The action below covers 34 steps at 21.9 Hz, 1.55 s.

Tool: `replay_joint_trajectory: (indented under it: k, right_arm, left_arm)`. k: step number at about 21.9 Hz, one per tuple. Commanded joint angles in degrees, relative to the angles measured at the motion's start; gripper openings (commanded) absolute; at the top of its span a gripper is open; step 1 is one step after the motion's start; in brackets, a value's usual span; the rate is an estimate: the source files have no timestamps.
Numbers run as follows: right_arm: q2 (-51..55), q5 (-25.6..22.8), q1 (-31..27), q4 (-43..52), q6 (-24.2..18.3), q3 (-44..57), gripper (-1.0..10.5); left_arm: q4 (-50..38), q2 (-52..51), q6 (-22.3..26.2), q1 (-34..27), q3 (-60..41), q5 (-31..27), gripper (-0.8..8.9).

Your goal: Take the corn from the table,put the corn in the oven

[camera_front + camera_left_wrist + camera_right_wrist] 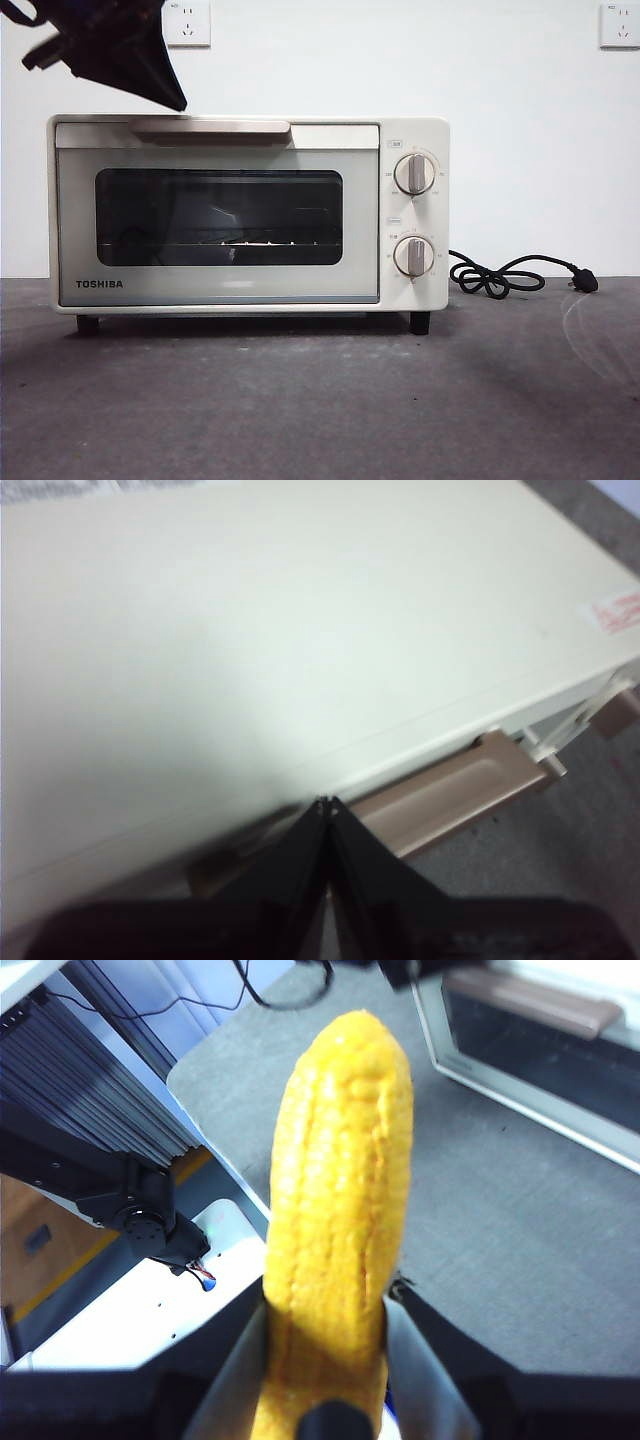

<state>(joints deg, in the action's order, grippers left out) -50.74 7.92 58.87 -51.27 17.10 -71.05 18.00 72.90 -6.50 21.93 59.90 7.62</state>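
Observation:
The cream TOSHIBA oven (250, 215) stands on the dark grey table (320, 410) with its glass door closed. My left gripper (175, 98) hangs just above the left end of the beige handle (210, 126). In the left wrist view its jaws (327, 805) are shut on nothing, their tips over the oven's top front edge by the handle (450, 795). The yellow corn (340, 1160) stands upright between the jaws of my right gripper (330, 1300), which is shut on it, off to the side of the oven (520, 1075). The front view shows neither the corn nor the right gripper.
The oven's black cord (500, 275) and plug lie on the table to its right. Two knobs (414, 174) sit on the oven's right panel. The table's edge (215, 1145) and a metal frame beyond it show in the right wrist view.

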Motion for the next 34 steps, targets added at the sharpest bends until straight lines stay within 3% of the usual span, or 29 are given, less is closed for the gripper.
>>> replay_joint_trajectory:
  k: [1, 5, 12, 16, 24, 34]
  right_arm:
    - [0.02, -0.07, 0.09, 0.02, -1.33, -1.27, -0.1]
    - [0.02, -0.15, 0.09, 0.35, -2.19, -1.88, -0.1]
    - [0.02, -7.43, 0.09, 0.72, -3.21, -1.88, -0.1]
    - [0.00, -9.73, 0.04, 0.72, -3.82, -1.88, -0.1]
    - [-0.02, -9.92, 0.04, 0.92, -3.82, -1.88, -0.1]
    - [-3.15, -9.64, 0.04, 4.94, -5.42, -1.88, -0.1]
  left_arm:
    - [0.44, 1.29, 1.03, 0.13, 0.00, -0.15, -0.05]
    - [3.58, 2.27, 1.03, 0.15, 0.00, 0.13, -0.05]
    - [12.98, 2.25, 1.03, 2.49, 0.00, 0.48, -0.05]
    - [14.84, 2.08, 0.98, 6.16, 0.00, 5.40, -0.05]
    - [21.97, -2.12, 1.68, 13.40, 0.00, 6.08, -0.05]
    - [24.15, -17.62, 0.68, 18.58, 0.00, 5.79, -0.05]
